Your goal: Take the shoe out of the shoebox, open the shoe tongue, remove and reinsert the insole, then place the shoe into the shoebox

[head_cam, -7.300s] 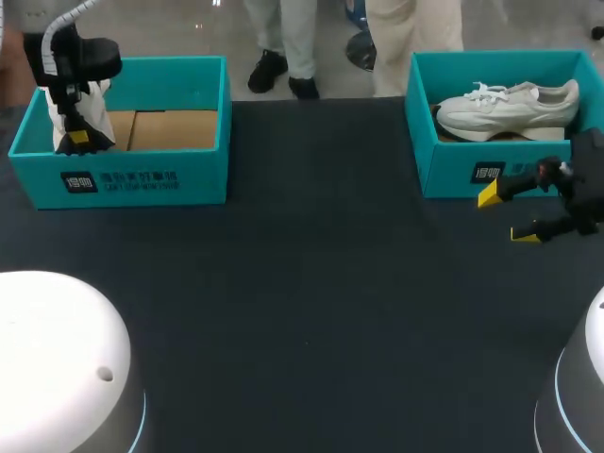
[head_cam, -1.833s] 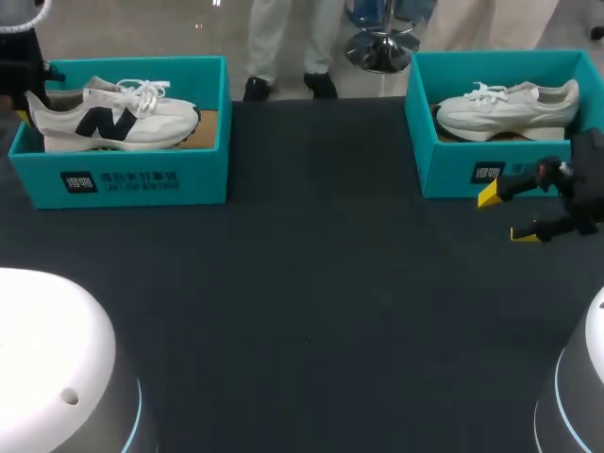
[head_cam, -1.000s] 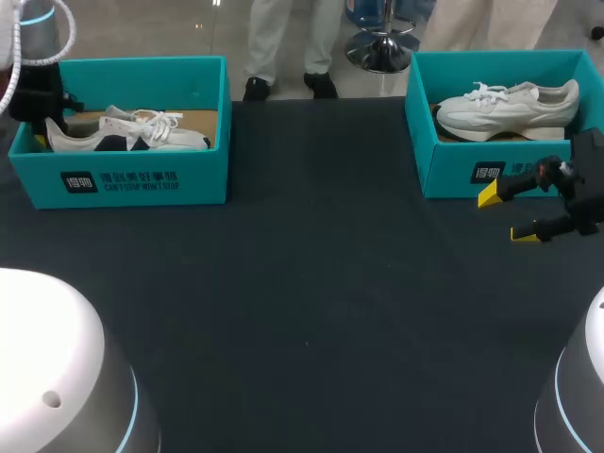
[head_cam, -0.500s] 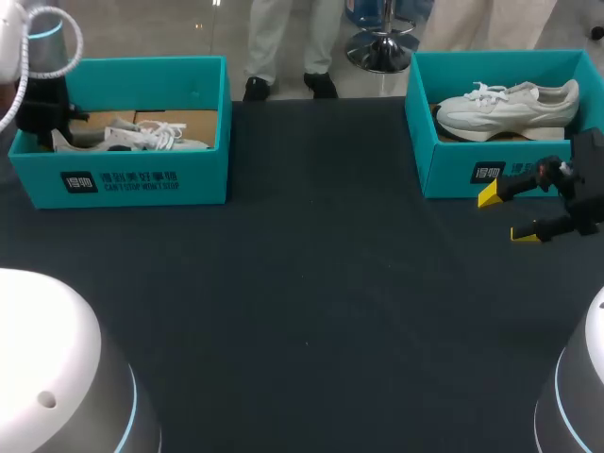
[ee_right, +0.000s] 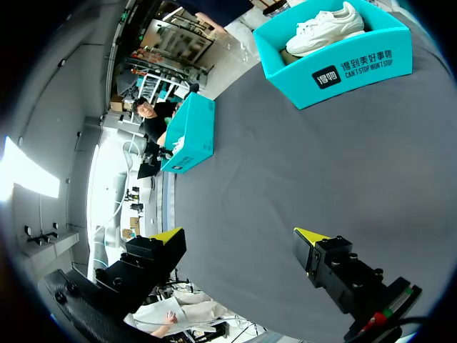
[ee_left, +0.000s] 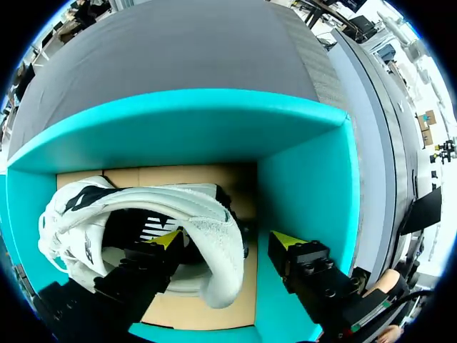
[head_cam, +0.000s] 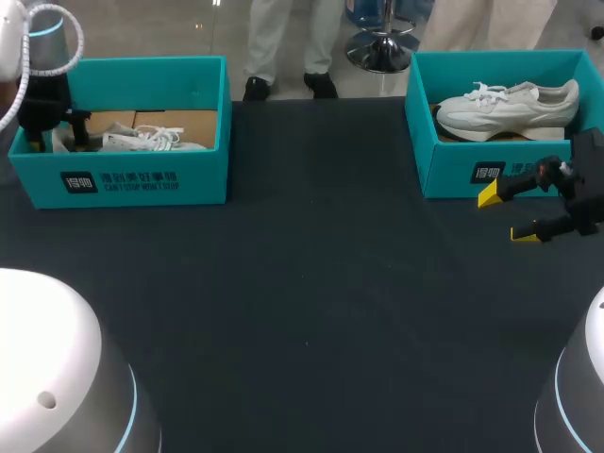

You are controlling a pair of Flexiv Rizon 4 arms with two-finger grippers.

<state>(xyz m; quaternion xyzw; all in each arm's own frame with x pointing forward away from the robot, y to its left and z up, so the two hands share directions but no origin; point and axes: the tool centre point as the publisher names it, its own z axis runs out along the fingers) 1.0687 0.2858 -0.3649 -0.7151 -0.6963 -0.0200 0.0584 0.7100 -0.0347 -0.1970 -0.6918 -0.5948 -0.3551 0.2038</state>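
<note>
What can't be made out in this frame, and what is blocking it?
Inside of the shoe: left wrist view, its own heel collar and the left gripper cover most of it.
Sole and lower side of the shoe: head view, hidden by the front wall of the left shoebox.
Left gripper: head view, fingertips behind the front wall of the left shoebox.

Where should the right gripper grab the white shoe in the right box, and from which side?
Probably the heel collar of the white shoe, at its right end, from straight above: one finger inside the opening, one behind the heel. The shoe stands on its sole along the shoebox, whose walls block a sideways approach. The right gripper is open outside the front wall.
</note>
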